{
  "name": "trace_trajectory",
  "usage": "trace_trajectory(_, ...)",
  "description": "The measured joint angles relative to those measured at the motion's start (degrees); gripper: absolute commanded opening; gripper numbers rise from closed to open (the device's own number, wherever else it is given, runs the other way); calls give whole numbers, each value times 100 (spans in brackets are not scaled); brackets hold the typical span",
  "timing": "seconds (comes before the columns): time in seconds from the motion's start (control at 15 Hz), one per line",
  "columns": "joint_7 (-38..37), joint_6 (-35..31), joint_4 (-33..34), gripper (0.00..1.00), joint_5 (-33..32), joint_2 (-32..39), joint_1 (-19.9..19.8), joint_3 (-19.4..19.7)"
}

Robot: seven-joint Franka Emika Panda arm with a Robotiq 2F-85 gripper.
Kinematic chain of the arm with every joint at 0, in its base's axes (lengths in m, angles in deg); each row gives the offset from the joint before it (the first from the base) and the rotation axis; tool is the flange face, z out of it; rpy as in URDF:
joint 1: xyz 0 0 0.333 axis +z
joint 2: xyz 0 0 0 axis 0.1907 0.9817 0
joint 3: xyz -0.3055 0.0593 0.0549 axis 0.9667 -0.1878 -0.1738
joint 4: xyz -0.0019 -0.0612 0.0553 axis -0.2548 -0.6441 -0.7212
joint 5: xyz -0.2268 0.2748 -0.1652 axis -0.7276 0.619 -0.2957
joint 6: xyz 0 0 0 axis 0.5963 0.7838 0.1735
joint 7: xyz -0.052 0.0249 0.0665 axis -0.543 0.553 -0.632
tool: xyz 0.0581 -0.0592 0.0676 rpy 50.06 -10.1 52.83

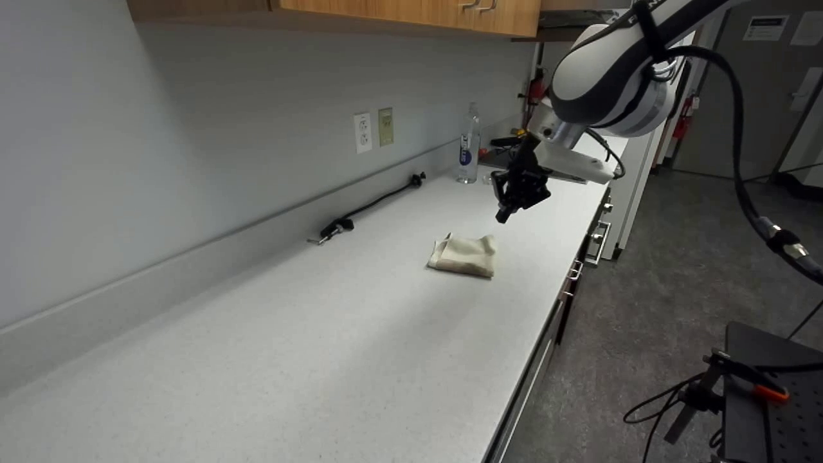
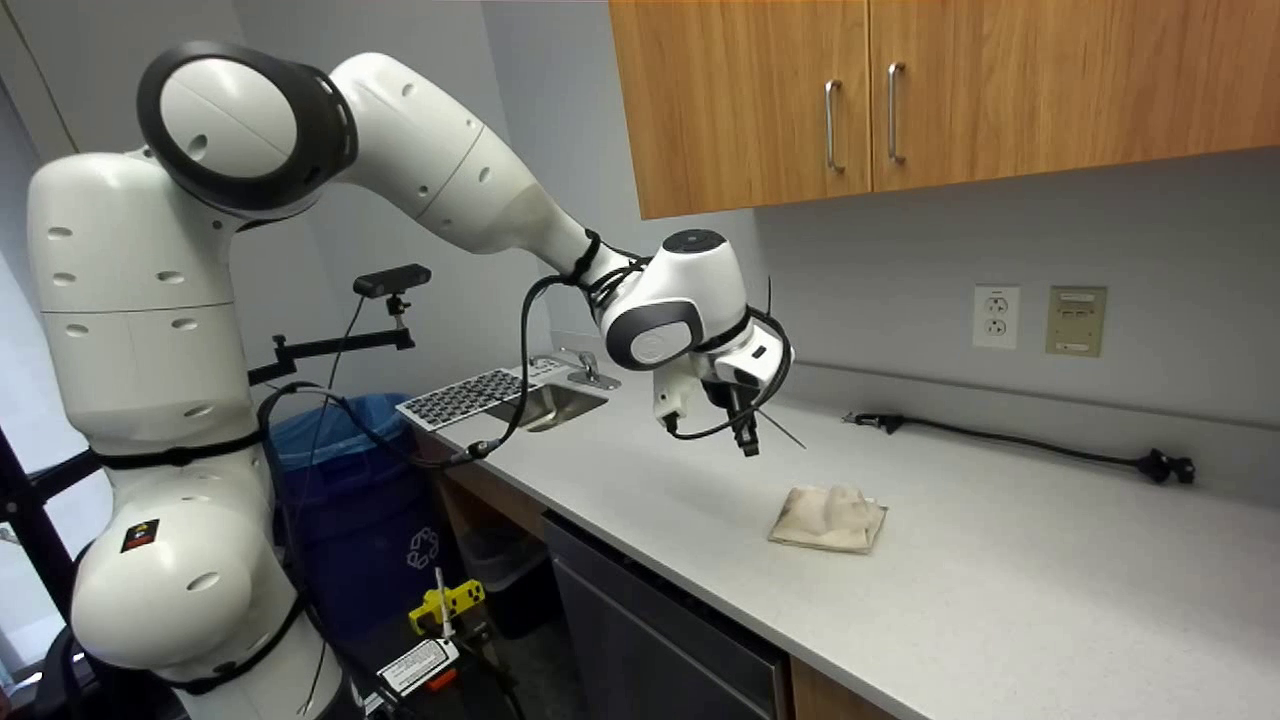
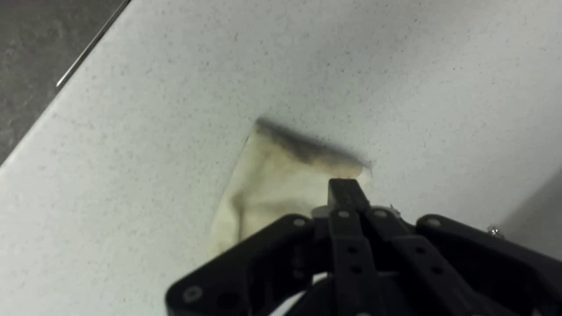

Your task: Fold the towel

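Towel (image 2: 828, 524) lies on the white counter (image 2: 1050, 620), already a small squarish packet, top layer humped up rather than flat. From here the fold looks mostly done, maybe complete. Gripper (image 2: 747, 442) hangs above and off to one side, touching nothing in both exterior views. Fingers narrow, pressed together, nothing between them that I can see.

Main risk: going down like that. Tips this narrow can't pinch; they'd likely poke the hump or shove the whole packet along. Spreading them first helps, but then depth matters: too deep probably grabs several layers and drags the folds apart; too shallow, the thin edge slips out and the tips scrape.

Aim is the other worry. In the wrist view the gripper covers part of the towel, so a pinch there would be half blind.

Hump might spring open if loosely tucked; can't tell how the layers sit underneath. Bottle (image 1: 469, 151) is well apart from the towel; only a wide swing would tip it.
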Motion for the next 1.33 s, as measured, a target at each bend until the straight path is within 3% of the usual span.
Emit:
trace_trajectory(0.07,-72,-162,-97,0,-284,-131,6,37)
trace_trajectory(0.13,-134,-306,-174,26,-539,-248,7,75)
trace_trajectory(0.27,-284,-521,-289,32,-998,-449,6,156)
trace_trajectory(0.4,-359,-627,-357,48,-1303,-608,6,204)
trace_trajectory(0.8,-324,-661,-374,94,-1336,-892,6,195)
trace_trajectory(0.93,-298,-661,-374,100,-1305,-960,6,172)
trace_trajectory(1.33,63,-658,-374,100,-850,-1046,7,65)
